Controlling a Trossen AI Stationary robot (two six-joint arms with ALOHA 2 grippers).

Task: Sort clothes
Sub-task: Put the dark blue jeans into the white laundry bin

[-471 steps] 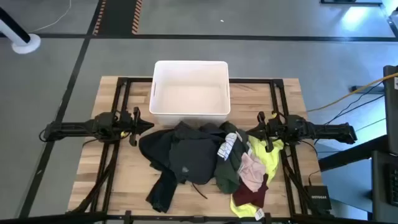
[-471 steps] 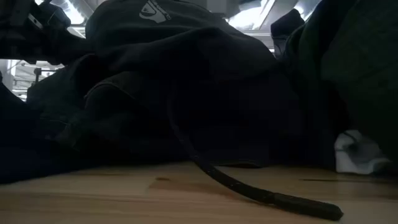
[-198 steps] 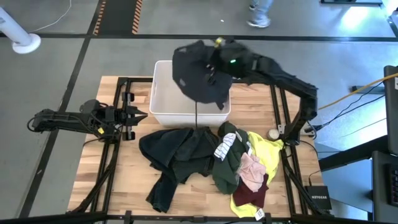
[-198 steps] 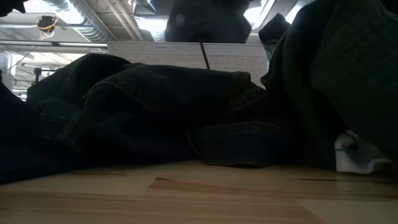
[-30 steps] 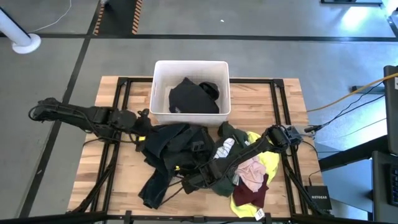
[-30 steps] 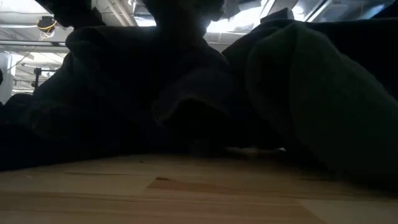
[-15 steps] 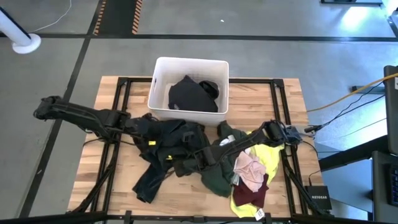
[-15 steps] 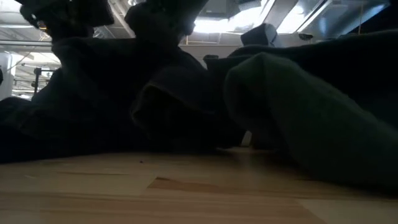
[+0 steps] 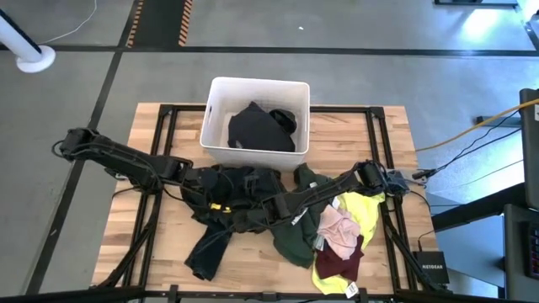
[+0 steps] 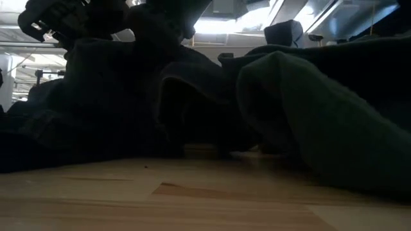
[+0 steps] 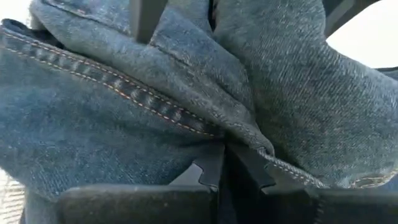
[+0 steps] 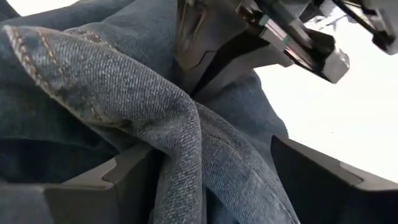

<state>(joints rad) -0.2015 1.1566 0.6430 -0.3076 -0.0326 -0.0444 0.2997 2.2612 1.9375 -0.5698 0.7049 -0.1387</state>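
We have both pincers in the dark jeans (image 9: 232, 202) mid-bench: left pincer (image 9: 210, 202) clamped on denim; right pincer (image 9: 253, 220) gaping, fabric between, prob. to share the lift to bin (image 9: 215, 93).

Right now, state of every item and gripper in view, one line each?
White bin: upright, holds a black garment.
Dark jeans: bunched on table, both grippers in them.
Left gripper: shut on jeans.
Right gripper: open around a denim fold.
Green garment: crumpled, untouched.
Yellow, pink, maroon garments: piled together.
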